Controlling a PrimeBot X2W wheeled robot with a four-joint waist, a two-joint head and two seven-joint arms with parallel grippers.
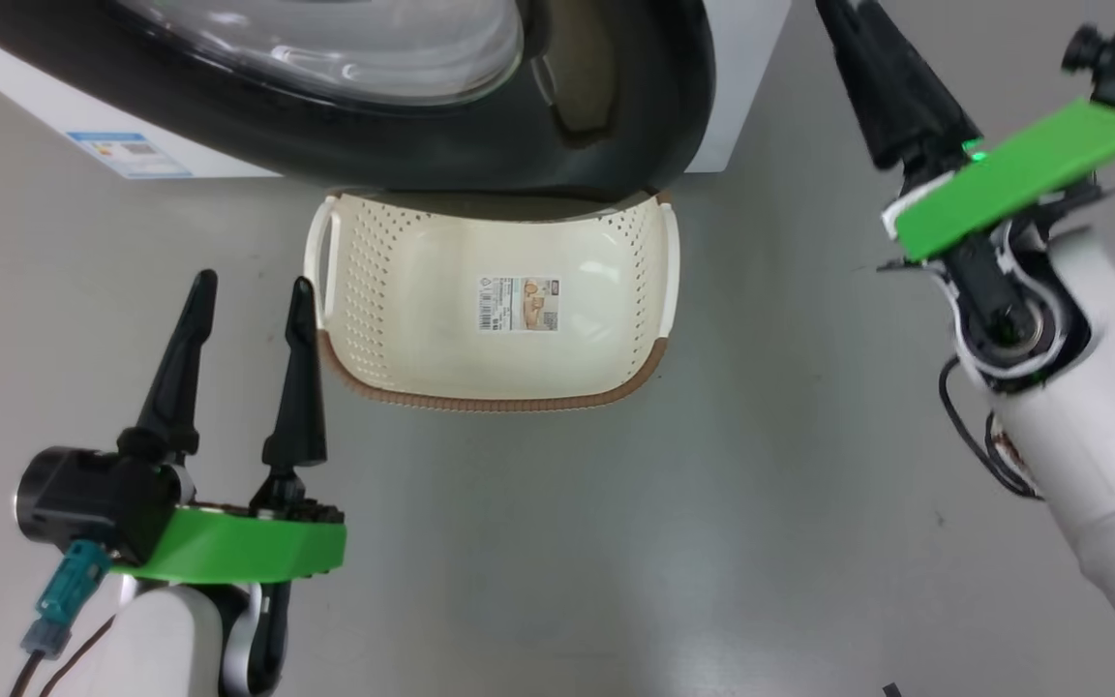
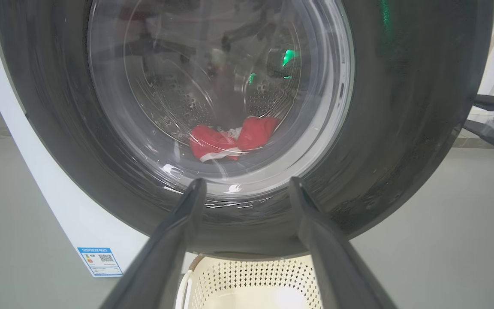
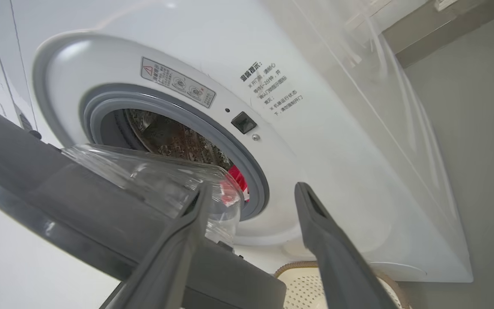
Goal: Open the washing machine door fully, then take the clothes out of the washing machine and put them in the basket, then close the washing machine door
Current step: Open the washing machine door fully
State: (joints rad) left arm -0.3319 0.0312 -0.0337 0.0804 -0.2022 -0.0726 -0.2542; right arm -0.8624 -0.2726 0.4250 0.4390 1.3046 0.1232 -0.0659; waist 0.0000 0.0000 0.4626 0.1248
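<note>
My right end effector (image 3: 252,189) and left end effector (image 1: 253,286) both gape wide, holding nothing; the washing machine door (image 1: 374,145) stands only part open, overhanging the basket (image 1: 374,271). Unheld, it may swing back, or my right fingers (image 3: 174,240) may knock its glass (image 3: 144,171) as I push it wider. The basket is empty; the clothes (image 2: 230,137) lie inside the washing machine (image 3: 315,150).

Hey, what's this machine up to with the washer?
A two-armed robot is working on unloading laundry. The washing machine door stands only partly open, and the red clothes lie inside the drum of the washing machine. The right end effector is open beside the door's edge, gripping nothing. The left end effector, also open, hovers beside the basket, which sits empty on the floor beneath the door.
</note>
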